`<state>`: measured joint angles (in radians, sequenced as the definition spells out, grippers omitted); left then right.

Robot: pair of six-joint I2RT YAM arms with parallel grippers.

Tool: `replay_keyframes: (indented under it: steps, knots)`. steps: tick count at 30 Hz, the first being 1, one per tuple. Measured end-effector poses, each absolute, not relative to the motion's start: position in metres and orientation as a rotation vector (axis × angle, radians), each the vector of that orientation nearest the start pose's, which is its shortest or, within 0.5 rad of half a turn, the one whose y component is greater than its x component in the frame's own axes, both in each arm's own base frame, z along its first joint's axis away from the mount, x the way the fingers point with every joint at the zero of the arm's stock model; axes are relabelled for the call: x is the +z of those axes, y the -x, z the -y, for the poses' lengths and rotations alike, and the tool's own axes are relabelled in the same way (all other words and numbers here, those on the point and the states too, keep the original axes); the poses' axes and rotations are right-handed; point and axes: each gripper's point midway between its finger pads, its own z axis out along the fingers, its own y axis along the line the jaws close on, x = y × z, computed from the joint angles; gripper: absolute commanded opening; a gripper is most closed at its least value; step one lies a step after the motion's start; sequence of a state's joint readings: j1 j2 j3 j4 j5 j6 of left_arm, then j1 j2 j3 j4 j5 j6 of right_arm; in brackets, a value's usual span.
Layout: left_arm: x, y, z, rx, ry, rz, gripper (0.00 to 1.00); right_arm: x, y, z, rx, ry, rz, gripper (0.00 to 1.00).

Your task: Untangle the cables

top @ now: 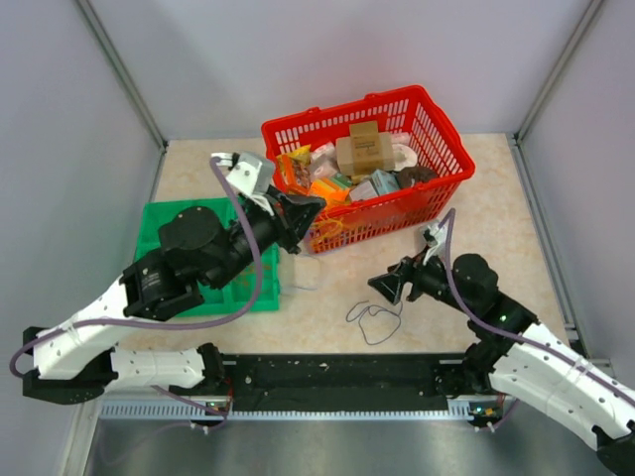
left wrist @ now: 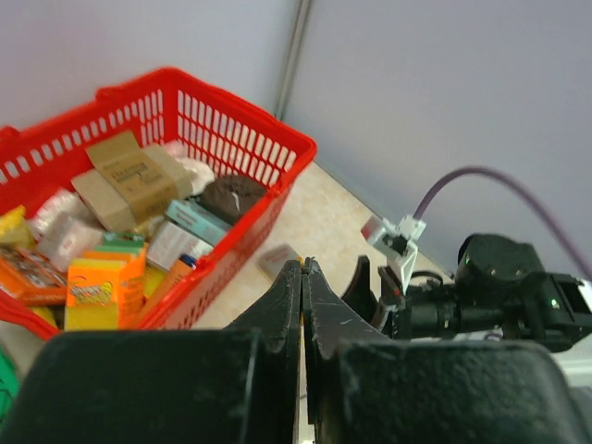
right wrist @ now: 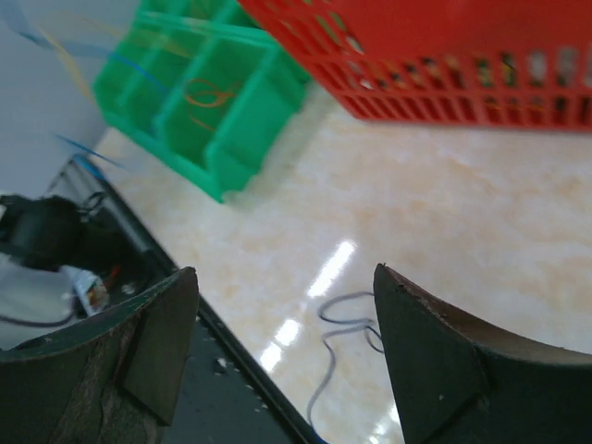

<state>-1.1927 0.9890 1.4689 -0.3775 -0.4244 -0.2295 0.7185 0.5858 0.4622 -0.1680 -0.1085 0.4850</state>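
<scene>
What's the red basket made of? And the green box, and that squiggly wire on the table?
The red basket looks like hard plastic: glossy and moulded into a lattice of slots. The green compartment bin looks like plastic too, smooth with thin moulded walls. The grey cable seems to be thin wire with a soft, perhaps rubbery coating, since it lies in loose loops.

Laboratory robot cell, plain grey panel walls [top: 298, 50], aluminium corner posts [top: 121, 69], beige stone-pattern tabletop [top: 496, 228], red shopping basket [top: 397, 210], green bin [top: 151, 220].
</scene>
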Motion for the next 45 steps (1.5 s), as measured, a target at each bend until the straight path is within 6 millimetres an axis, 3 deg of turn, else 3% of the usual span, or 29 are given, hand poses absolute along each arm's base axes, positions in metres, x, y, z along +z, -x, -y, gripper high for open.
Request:
replay_keyframes:
  steps: [5, 11, 20, 27, 36, 45]
  knots:
    - [0.466, -0.168, 0.277, -0.891, -0.384, -1.561, 0.0, 0.239, -0.162, -0.243, 1.143, 0.453, -1.741, 0.77]
    - [0.454, -0.166, 0.285, -0.965, -0.321, -1.609, 0.0, 0.27, -0.159, -0.253, 1.244, 0.451, -1.606, 0.77]
    - [0.428, -0.165, 0.323, -1.042, -0.339, -1.701, 0.0, 0.251, -0.177, -0.257, 1.152, 0.433, -1.631, 0.76]
    - [0.433, -0.166, 0.322, -1.057, -0.322, -1.696, 0.0, 0.244, -0.181, -0.256, 1.13, 0.421, -1.641, 0.61]
    - [0.441, -0.164, 0.323, -1.089, -0.319, -1.682, 0.0, 0.238, -0.176, -0.262, 1.213, 0.403, -1.622, 0.61]
    - [0.45, -0.16, 0.325, -1.132, -0.322, -1.665, 0.0, 0.222, -0.181, -0.299, 1.372, 0.414, -1.665, 0.57]
